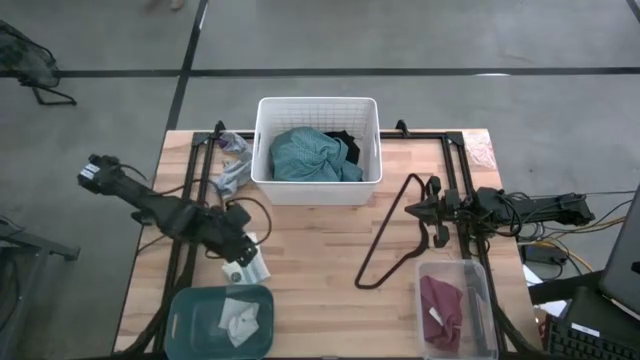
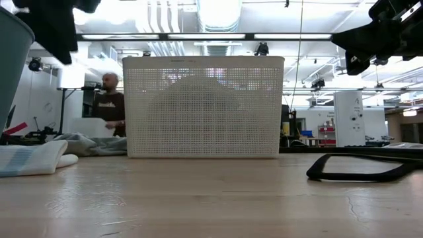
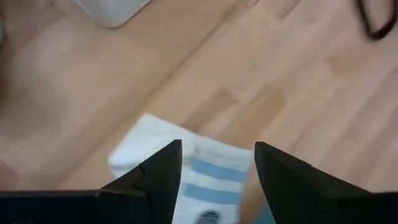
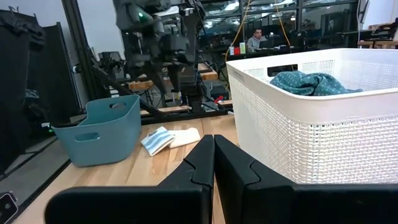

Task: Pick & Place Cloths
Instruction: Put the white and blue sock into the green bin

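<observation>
A white rag with blue stripes (image 3: 205,177) lies flat on the table near the left, and also shows in the high view (image 1: 254,266) and the low view (image 2: 33,158). My left gripper (image 3: 217,168) hangs open above it, clear of it in the low view (image 2: 49,26). My right gripper (image 4: 214,155) is shut and empty, held above the table right of the white basket (image 1: 318,150). A large teal cloth (image 1: 310,155) and a black garment (image 1: 345,145) lie in the basket. A grey rag (image 1: 232,172) lies left of it. A maroon cloth (image 1: 440,308) lies in the clear bin (image 1: 480,300). A white rag (image 1: 238,320) lies in the teal bin (image 1: 190,320).
A thin black wire hanger (image 1: 395,235) lies on the table between the basket and the clear bin, just under my right gripper (image 1: 415,210). The teal bin stands at the near left edge. People show in the room beyond the table (image 2: 109,106).
</observation>
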`<state>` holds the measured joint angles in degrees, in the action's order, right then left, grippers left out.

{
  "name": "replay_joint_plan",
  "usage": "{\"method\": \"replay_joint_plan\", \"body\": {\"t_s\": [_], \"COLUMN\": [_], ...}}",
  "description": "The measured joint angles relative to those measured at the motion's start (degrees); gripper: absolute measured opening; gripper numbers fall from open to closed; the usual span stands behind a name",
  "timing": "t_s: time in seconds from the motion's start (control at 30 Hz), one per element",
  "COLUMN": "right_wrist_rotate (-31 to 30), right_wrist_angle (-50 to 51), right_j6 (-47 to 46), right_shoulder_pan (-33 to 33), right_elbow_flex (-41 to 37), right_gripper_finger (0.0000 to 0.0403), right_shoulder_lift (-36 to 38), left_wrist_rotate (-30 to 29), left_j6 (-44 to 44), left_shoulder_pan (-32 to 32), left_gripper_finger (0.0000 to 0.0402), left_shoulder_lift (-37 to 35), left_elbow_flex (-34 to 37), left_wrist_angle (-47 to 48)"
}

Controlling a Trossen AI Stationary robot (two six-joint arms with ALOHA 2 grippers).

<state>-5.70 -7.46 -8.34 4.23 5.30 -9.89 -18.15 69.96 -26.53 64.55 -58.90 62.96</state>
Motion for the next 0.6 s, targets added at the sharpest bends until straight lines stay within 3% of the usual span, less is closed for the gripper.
{"method": "replay_joint_plan", "body": {"t_s": [0.17,0.37,0.6], "right_wrist_rotate": [-0.01,-0.01,0.0], "right_wrist_angle": [0.0,0.0,0.0], "right_j6": [-0.02,-0.02,-0.01], "right_shoulder_pan": [0.0,0.0,0.0], "right_elbow_flex": [0.0,-0.01,-0.01], "right_gripper_finger": [0.0008,0.0008,0.0008], "right_shoulder_lift": [-0.02,-0.02,-0.02], "left_wrist_rotate": [7.11,14.65,18.77], "left_j6": [-9.7,-14.21,-18.14], "left_shoulder_pan": [4.81,9.94,11.41], "left_gripper_finger": [0.0206,0.0207,0.0207], "left_shoulder_lift": [2.38,6.5,9.64], "left_elbow_flex": [4.05,9.46,15.32], "left_wrist_angle": [-4.27,-8.74,-21.97]}}
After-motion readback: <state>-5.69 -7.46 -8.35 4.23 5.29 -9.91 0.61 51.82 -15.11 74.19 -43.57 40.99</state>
